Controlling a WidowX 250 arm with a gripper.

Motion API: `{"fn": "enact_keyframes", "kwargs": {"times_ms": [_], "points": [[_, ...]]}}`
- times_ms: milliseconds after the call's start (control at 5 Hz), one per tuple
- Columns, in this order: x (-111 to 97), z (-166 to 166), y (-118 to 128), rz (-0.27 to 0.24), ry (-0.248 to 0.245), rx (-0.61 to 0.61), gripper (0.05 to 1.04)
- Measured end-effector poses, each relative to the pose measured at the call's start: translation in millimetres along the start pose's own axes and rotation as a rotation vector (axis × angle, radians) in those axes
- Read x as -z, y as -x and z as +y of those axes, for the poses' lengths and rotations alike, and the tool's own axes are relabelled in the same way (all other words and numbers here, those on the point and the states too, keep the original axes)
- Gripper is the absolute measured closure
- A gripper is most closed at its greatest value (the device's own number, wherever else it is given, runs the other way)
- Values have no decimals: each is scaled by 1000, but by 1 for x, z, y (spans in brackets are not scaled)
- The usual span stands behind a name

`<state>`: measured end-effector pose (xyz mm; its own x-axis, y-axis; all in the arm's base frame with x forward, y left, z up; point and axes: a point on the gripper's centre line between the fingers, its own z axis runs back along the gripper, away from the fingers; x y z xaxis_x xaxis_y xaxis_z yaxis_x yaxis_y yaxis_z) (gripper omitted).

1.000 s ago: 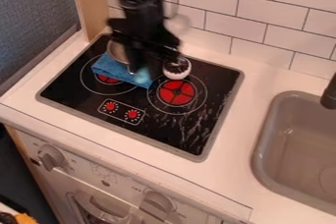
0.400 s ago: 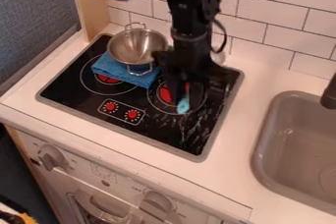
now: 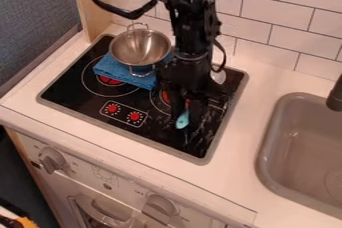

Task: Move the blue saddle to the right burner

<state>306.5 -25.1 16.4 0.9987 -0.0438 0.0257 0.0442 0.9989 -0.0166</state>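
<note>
Soft, fairly even light leaves the worktop bright and the tiles pale. Small highlights shine on the pot; whitish, streaky glare marks the glossy hob. The arm reads nearly black, with faint glints. Gentle shading lines the sink, while the lower left sinks into shadow.

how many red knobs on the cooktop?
2: left knob and right knob, as pictured, in the outlined panel. The arm covers part of the cooktop, so more may be hidden.
</note>
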Motion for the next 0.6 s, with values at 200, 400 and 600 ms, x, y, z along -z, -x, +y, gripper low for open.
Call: {"fn": "enact_keyframes", "kwargs": {"times_ms": [200, 400, 600], "points": [[0, -4, 3, 16, 2, 10, 364], [-20, -5, 3, -29, 11, 16, 100], [-65, -4, 5, -137, 23, 36, 79]]}}
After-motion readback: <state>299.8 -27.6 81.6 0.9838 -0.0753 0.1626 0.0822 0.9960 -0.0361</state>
